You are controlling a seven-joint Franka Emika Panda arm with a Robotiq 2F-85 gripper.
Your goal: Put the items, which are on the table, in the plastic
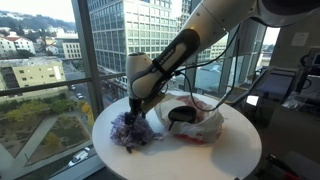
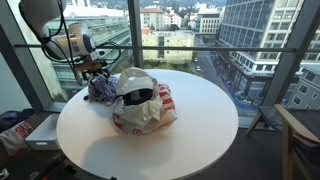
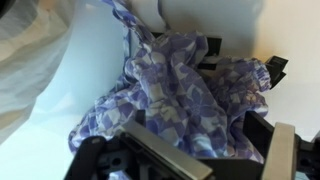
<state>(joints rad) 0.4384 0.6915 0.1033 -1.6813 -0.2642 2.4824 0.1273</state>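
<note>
The pincer (image 3: 215, 130), jaws apart, straddles the lilac-purple cloth (image 3: 170, 90) on the table (image 3: 95, 80).

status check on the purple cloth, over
Gripper open, low over the purple cloth, not clamped. Cloth on the table beside the plastic bag. Black bowl at the bag's mouth. Nothing seen in the way.
</note>
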